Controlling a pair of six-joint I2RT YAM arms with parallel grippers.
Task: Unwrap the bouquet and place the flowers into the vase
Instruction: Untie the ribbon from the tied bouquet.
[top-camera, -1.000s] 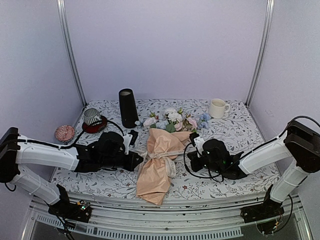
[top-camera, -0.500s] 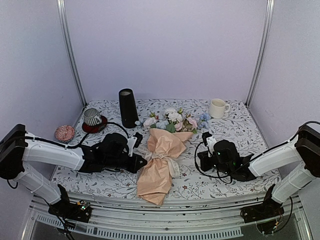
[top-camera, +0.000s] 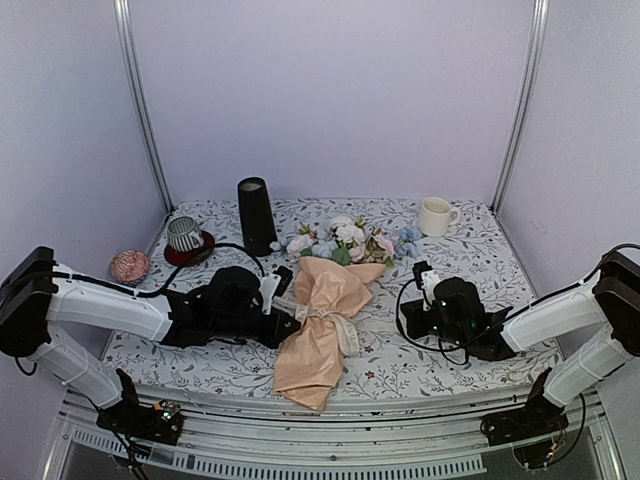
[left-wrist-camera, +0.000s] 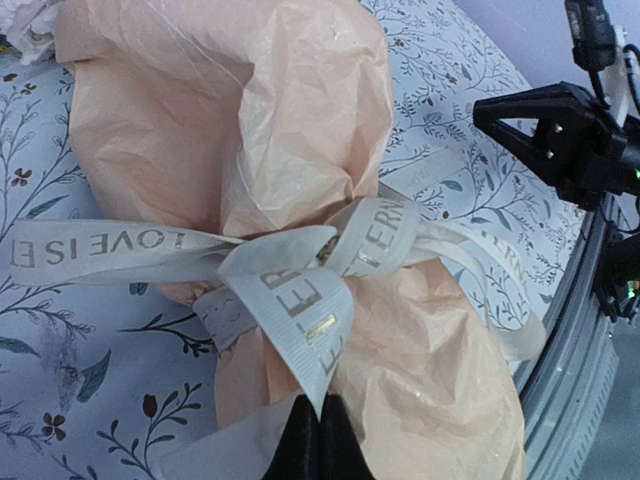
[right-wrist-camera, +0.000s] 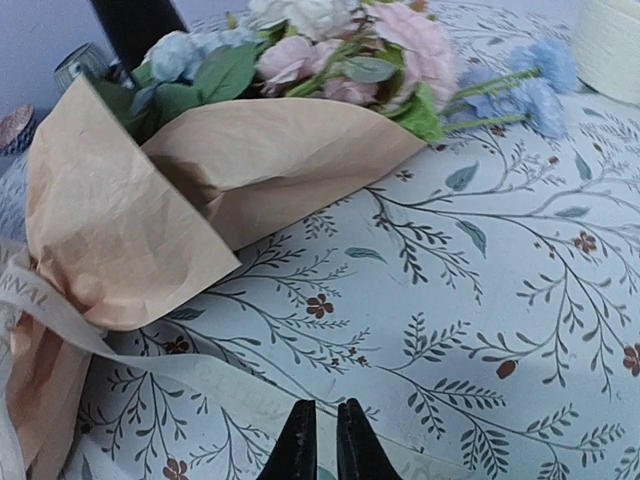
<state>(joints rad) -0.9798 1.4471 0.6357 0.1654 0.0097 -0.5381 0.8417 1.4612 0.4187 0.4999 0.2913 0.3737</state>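
The left gripper (left-wrist-camera: 318, 425) pinches the ribbon (left-wrist-camera: 300, 290) round the bouquet (top-camera: 320, 310); the right gripper (right-wrist-camera: 323, 425), right of it, is slightly open. A one-sided pull could drag the bouquet, not untie it.

1. Reads "LOVE IS E" in gold letters, upside down in the left wrist view, on the left tail of the cream ribbon (left-wrist-camera: 100, 245) tied around the bouquet (left-wrist-camera: 250, 120).
2. Shows "ETER" on the ribbon's front loop.
3. Shows "ERN" on the loop beside it.
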